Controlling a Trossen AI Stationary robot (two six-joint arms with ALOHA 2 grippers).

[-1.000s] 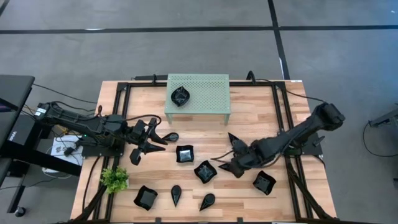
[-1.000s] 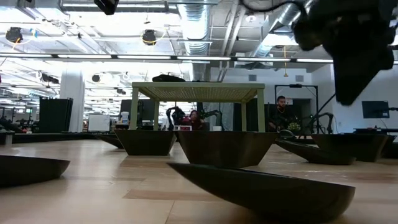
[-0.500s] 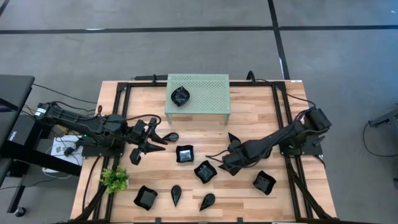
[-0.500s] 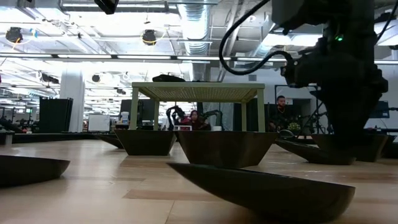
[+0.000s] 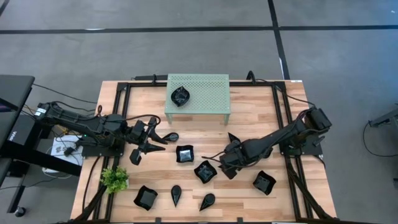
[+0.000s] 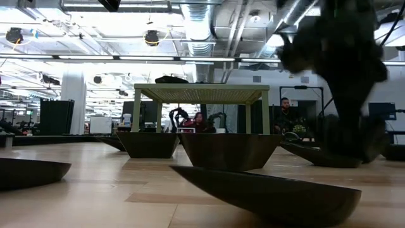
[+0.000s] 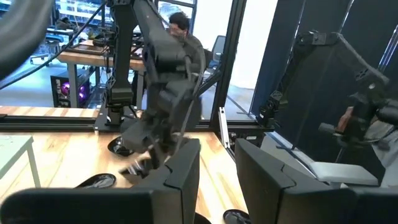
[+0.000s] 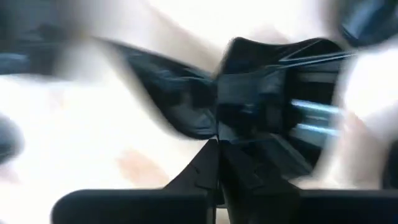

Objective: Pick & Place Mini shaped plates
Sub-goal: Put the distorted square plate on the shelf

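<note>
black mini shaped plates (image 5: 205,171) are reached by the right gripper (image 5: 222,167), jaws just closed; the left gripper (image 5: 151,142) is held partly open.

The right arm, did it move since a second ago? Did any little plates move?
Yes. The right end effector slid leftward across the table toward the wavy square plate in the middle and now sits at its edge. Its grip has just closed. The left end effector, the plate on the green rack and the other plates stayed put.
</note>
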